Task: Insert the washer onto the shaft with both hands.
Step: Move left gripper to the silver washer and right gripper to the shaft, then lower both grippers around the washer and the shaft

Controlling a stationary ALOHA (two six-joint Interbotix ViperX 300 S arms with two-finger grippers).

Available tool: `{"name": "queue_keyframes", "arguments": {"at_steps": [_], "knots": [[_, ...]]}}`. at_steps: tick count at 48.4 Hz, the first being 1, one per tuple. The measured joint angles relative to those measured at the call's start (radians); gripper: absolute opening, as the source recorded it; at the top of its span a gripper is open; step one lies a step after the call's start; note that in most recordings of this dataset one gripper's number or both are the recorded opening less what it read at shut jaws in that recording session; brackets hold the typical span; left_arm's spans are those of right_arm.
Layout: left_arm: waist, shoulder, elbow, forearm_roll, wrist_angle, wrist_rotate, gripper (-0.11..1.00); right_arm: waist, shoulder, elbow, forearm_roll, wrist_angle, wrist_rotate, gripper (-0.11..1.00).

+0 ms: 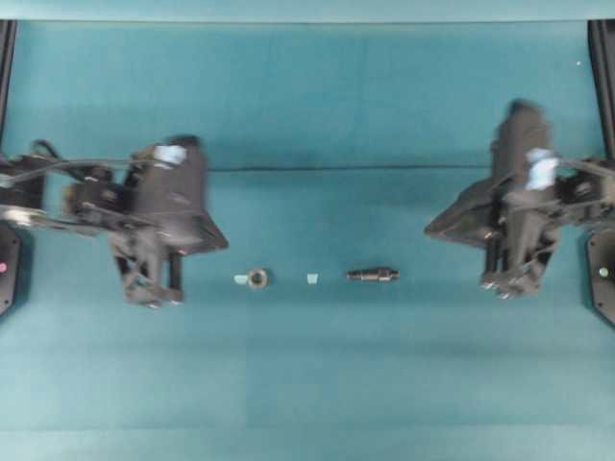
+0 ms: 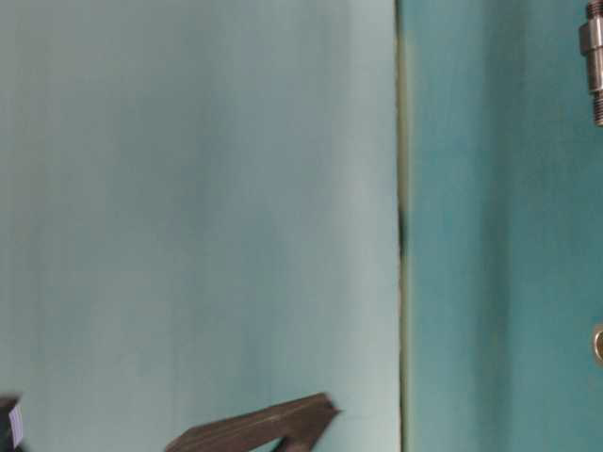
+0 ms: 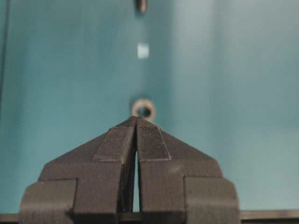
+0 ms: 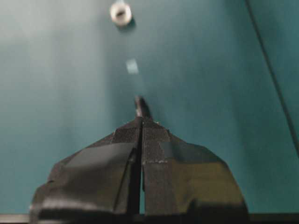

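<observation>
The washer [image 1: 258, 279], a small grey ring, lies flat on the teal table left of centre. The dark stepped shaft [image 1: 373, 276] lies on its side right of centre, a hand's width from the washer. My left gripper [image 1: 224, 245] hovers just left of the washer, shut and holding nothing. In the left wrist view its closed tips [image 3: 136, 119] point at the washer [image 3: 143, 108]. My right gripper [image 1: 429, 230] is to the right of the shaft, also shut and holding nothing. Beyond its tips [image 4: 141, 121] in the right wrist view, the far end of the shaft [image 4: 141, 106] sticks out.
Two pale tape scraps lie on the table: one [image 1: 240, 279] touches the washer's left side, the other [image 1: 311, 279] sits between washer and shaft. A dark seam [image 1: 317, 170] runs across the table behind the arms. Black frame posts [image 1: 603, 67] stand at the far corners.
</observation>
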Motion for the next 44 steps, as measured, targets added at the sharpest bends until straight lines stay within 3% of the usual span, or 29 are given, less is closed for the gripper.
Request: {"name": "queue_keyframes", "arguments": {"at_steps": [9,23,44], "knots": [[0.0,0.097,-0.066,0.002,0.063,0.0,0.02,0.006,0.118,-0.071,-0.009,0.101,-0.052,-0.1],[-0.015,0.215,-0.104,0.002,0.066,-0.002,0.02,0.043,0.284,-0.173,-0.011,0.186,-0.17,-0.1],[-0.021,0.304,-0.109,0.002,-0.008,-0.002,0.02,0.058,0.42,-0.225,-0.011,0.183,-0.186,-0.1]]}}
